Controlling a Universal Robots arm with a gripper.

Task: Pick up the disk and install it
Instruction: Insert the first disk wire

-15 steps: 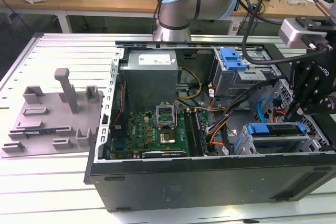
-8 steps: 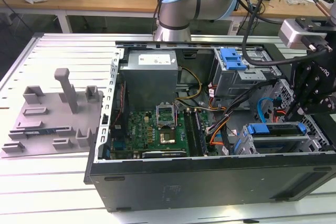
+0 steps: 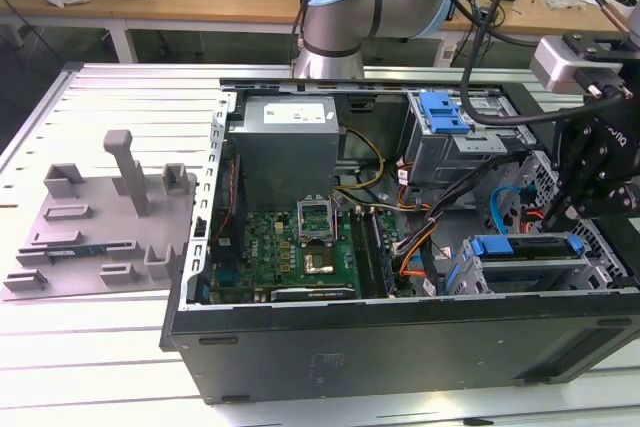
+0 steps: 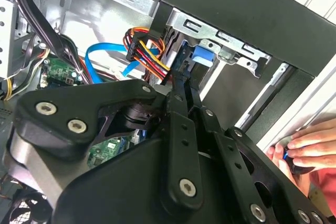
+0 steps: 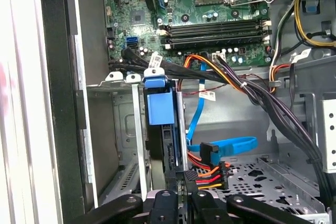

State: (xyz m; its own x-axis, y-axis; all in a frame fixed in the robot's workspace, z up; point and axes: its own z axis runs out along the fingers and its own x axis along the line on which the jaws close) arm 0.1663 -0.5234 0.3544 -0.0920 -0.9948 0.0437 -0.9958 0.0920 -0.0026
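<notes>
Here the gripper (image 5: 182, 199) has its jaws almost together, clamped on the near end of the disk (image 5: 157, 107). In the first wrist view we see the disk edge-on, as a thin plate that passes between them. It sits in the metal drive bay (image 5: 119, 129), and a blue part of its bracket shows at the far end. How deep it sits in the bay, we cannot tell.

Just beside the jaws, a bunch of orange, red and yellow power wires (image 5: 207, 174) lies against the disk, and a flat blue cable (image 5: 226, 145) bends close behind them. Beyond the far end of the disk, a thick black cable bundle (image 5: 252, 93) crosses in front of the motherboard (image 5: 210, 3).

In the second wrist view the fingers (image 4: 181, 119) point along the disk (image 4: 202, 59), with the power wires (image 4: 144, 51) and the blue cable (image 4: 102, 59) to one side of the gripper (image 4: 185, 85). On the other side, outside the case wall, a person's hand (image 4: 303, 148) holds something small and dark.

The exterior view gives us the whole open case (image 3: 400, 337). There the gripper (image 3: 560, 209) hangs over the end of the disk (image 3: 525, 245). Well away from the jaws are a blue latch on a metal cage (image 3: 445, 112), a grey box with a white sticker (image 3: 290, 137) and, outside the case, a grey fixture (image 3: 100, 212).
</notes>
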